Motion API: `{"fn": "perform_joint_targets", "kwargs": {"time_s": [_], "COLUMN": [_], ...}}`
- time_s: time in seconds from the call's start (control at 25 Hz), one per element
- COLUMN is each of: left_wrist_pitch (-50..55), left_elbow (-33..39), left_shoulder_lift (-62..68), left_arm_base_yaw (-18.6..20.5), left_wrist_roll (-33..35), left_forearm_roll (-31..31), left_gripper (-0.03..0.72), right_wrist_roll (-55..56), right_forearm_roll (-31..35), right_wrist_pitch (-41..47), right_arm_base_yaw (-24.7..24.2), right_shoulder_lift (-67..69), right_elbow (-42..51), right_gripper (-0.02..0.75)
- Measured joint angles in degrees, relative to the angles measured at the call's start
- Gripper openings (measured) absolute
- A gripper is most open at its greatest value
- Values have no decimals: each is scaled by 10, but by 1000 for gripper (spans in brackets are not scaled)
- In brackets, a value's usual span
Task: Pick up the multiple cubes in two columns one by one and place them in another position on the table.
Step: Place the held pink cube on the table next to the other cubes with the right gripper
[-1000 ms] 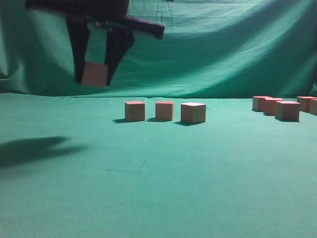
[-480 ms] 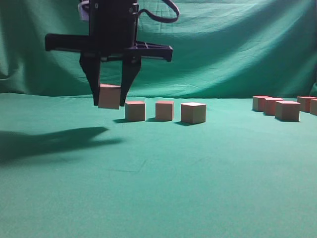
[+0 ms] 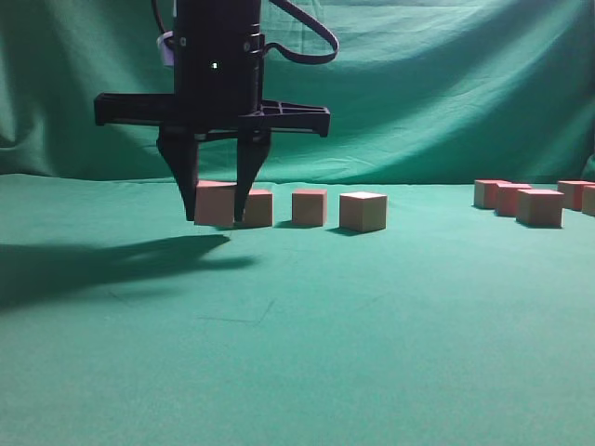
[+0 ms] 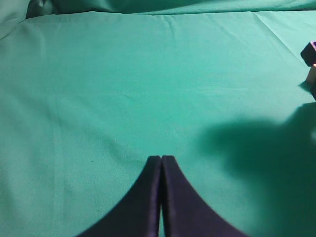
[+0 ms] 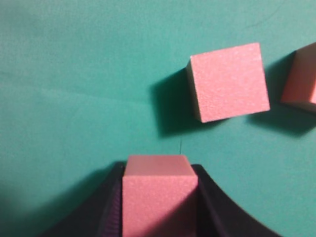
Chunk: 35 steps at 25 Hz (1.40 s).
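In the exterior view my right gripper (image 3: 216,219) has reached over to the left side and points straight down, shut on a pink-topped tan cube (image 3: 213,204). The cube's underside is level with the table (image 3: 297,334); whether it touches the cloth I cannot tell. It hangs at the left end of a row of three cubes (image 3: 257,207) (image 3: 309,206) (image 3: 363,211). The right wrist view shows the held cube (image 5: 159,197) between dark fingers (image 5: 210,197), with the nearest row cube (image 5: 229,81) apart from it. My left gripper (image 4: 161,158) is shut and empty over bare cloth.
Several more cubes (image 3: 539,207) are grouped at the far right of the table. A wrinkled green backdrop (image 3: 418,93) rises behind. The arm casts a long shadow (image 3: 102,265) on the cloth to the left. One cube's corner (image 4: 312,75) shows at the left wrist view's right edge.
The right gripper has come down and to the right with the cube in it, from high above the table to the level of the row's left end. Its shadow followed.
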Motion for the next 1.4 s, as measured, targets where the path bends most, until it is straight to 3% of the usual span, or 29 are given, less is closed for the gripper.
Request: {"fn": "perform_joint_targets", "kwargs": {"time_s": [1.4], "left_wrist_pitch": [0], "left_elbow": [0], "left_shoulder_lift": [0], "left_arm_base_yaw": [0], "left_wrist_roll": [0], "left_forearm_roll": [0], "left_gripper": [0], "right_wrist_roll": [5], "right_forearm_roll": [-23], "right_wrist_pitch": [-12], "right_arm_base_yaw": [5], "right_shoulder_lift": [12], "right_elbow": [-3], "right_gripper": [267]}}
